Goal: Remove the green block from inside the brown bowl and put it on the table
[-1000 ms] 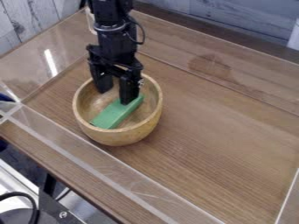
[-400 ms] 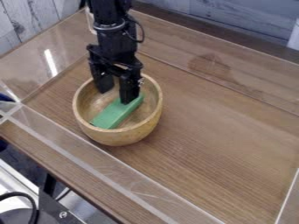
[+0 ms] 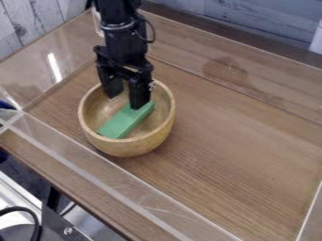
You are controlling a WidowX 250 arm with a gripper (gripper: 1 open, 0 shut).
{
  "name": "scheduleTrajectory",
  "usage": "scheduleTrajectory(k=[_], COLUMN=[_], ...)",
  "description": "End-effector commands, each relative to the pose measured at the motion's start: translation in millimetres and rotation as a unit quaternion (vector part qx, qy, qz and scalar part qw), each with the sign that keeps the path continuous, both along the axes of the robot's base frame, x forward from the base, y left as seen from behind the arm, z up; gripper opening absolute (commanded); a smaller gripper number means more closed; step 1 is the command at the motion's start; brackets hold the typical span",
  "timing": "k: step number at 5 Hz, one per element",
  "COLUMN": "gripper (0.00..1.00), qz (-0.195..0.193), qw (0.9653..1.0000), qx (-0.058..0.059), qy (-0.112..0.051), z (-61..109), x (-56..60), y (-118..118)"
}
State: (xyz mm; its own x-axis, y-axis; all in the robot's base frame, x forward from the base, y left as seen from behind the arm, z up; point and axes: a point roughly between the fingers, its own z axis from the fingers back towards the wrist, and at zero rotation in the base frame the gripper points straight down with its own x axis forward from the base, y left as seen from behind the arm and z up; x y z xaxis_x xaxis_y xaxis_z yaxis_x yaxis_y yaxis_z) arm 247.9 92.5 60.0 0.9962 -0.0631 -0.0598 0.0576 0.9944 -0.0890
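The green block lies inside the brown bowl, leaning against its inner wall. The gripper points down into the bowl at the block's far end, and its jaws are spread wide, holding nothing. The bowl stands on the worktop.

Robot arm: black throughout, built of stacked blocky segments, matte finish. Dark cable seen looped at right side of wrist section. Gripper: black, two flat parallel fingers set under wider square-shouldered housing; lighter grey glints noted on housing edges. Screws and markings too small to be made out.
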Motion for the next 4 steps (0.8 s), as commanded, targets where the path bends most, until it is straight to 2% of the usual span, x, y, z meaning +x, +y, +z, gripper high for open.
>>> scheduleTrajectory(k=[1,4], gripper=[1.0,1.0], qz=[0.003,0.005], qw=[0.9997,0.9998], qx=[0.007,0.012], qy=[-0.025,-0.016], z=[13.2,-0.1], x=[9.9,7.6], y=[5.5,4.3])
